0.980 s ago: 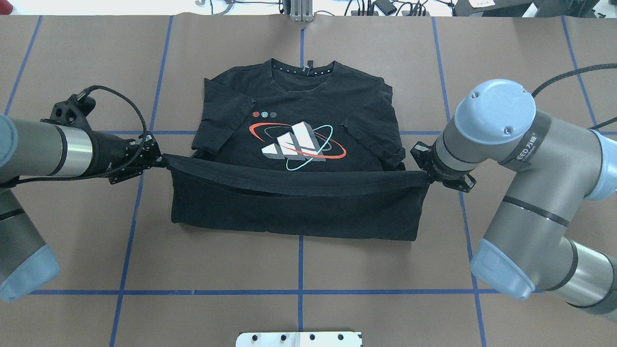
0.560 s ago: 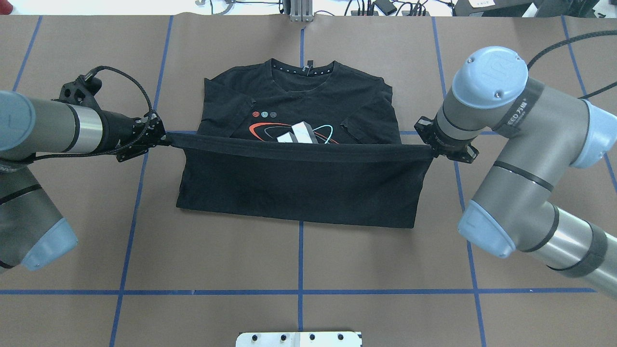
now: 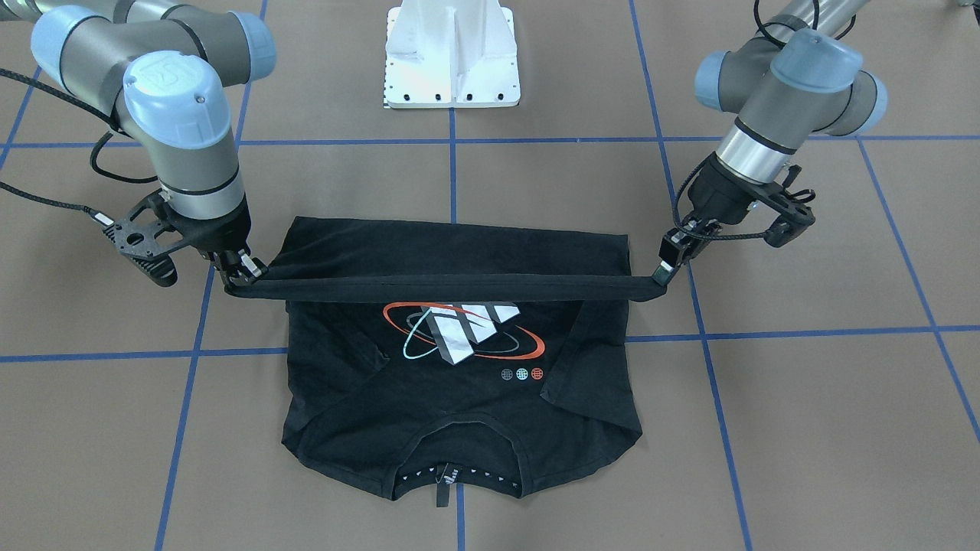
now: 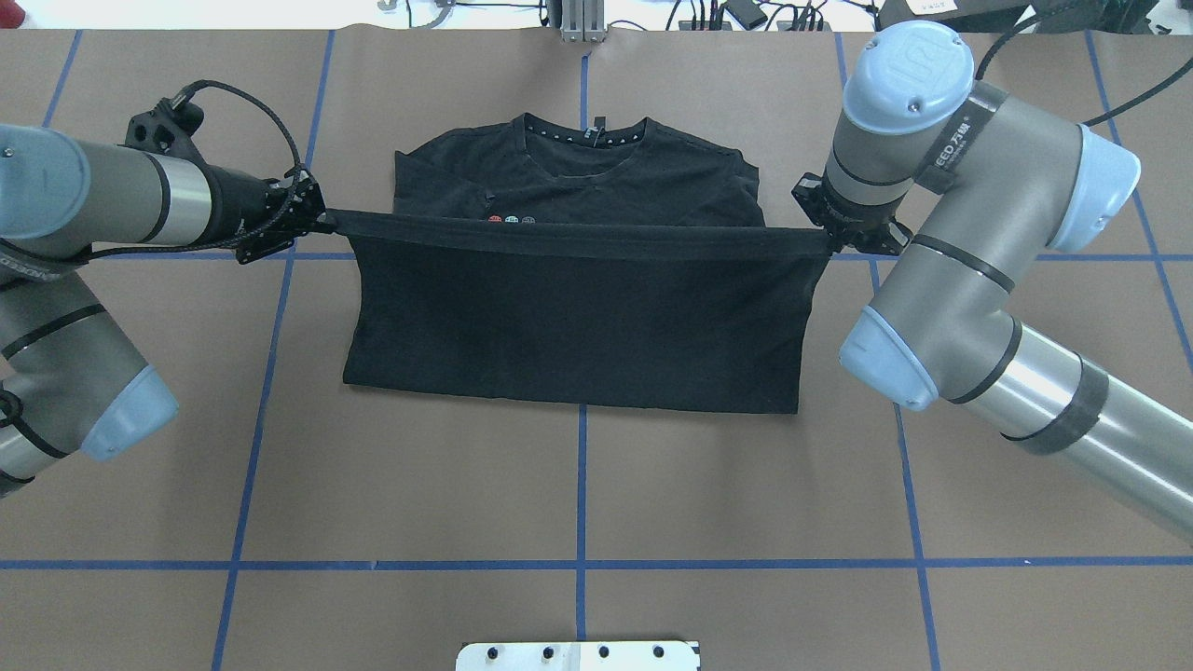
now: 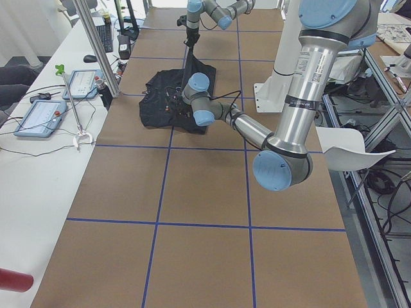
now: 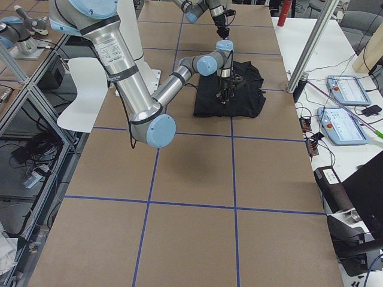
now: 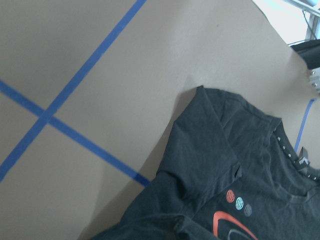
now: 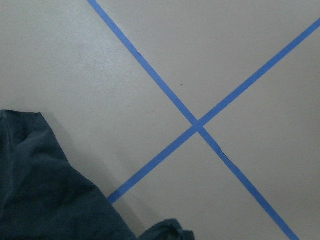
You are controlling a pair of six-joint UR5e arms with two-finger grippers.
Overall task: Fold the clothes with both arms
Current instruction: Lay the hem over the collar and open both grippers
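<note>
So the black T-shirt [image 4: 578,317] sits mid-table [image 4: 419,503], with its near half lifted and doubled toward the far side. The hem [image 4: 578,240] is pulled taut between both grippers: the left gripper [image 4: 322,222] is pinched on the left corner and the right gripper [image 4: 825,240] is clamped on the right one. Just past the hem the logo dots [image 4: 511,221] peek out, and the collar [image 4: 585,130] is farthest.

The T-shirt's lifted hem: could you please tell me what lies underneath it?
Under the hem, stretched between left gripper and right gripper, lies the shirt's chest with its logo, visible front-on. From overhead the hem covers the logo, except three small dots.
</note>
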